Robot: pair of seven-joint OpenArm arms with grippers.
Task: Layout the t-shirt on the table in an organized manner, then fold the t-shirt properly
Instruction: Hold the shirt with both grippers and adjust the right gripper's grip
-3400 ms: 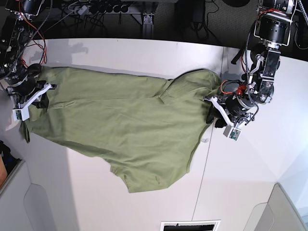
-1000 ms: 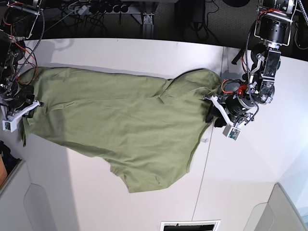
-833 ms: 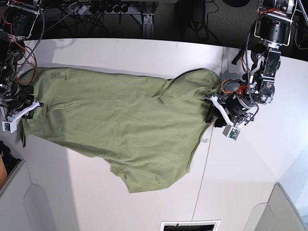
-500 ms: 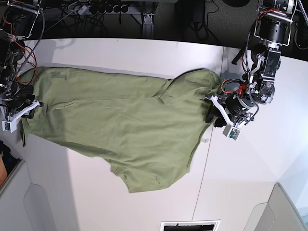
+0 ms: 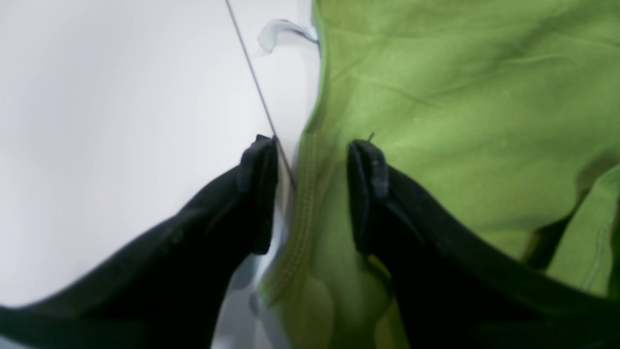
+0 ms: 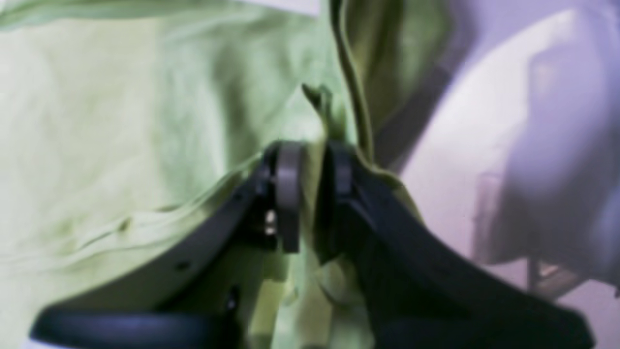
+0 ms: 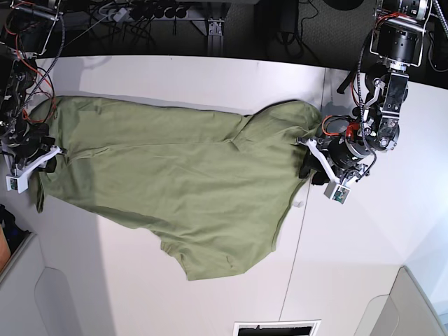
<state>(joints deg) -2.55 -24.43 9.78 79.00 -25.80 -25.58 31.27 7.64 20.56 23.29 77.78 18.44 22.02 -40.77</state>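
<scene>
Right hand (image 7: 43, 155) shifted slightly.

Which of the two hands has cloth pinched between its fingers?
The right hand: shirt fabric is pinched in it. The left hand stands open astride the hem.

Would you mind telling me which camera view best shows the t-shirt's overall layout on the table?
The base view: it shows the whole t-shirt spread across the table, with both ends visible. The left wrist view shows only a stitched edge beside the table seam, and the right wrist view only a blurred fold pinched in the right gripper.
</scene>
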